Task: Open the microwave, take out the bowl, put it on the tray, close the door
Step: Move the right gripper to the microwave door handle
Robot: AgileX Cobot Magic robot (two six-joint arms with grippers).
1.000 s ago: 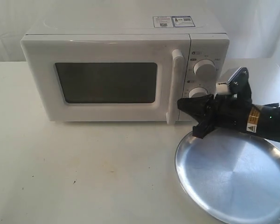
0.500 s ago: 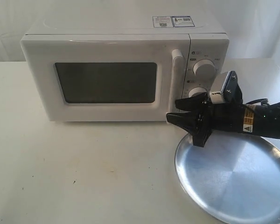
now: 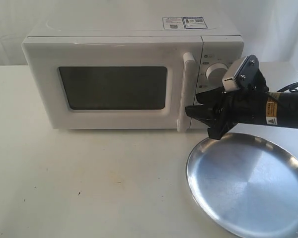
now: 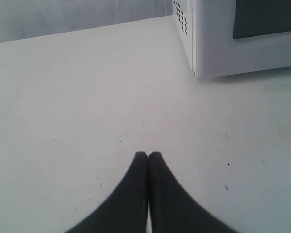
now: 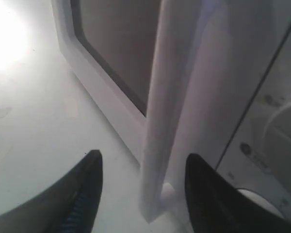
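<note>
Right hand (image 3: 201,122) spread, lower end of door handle (image 3: 187,94) between fingers; door (image 3: 114,88) closed. Left hand (image 4: 148,159) pressed together above bench (image 4: 63,97).

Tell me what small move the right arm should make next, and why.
Probably ease the right claw forward and shut it on the handle. The door is shut, and the right wrist view shows the open claw's fingers to either side of the bar, not yet closed on it.
</note>
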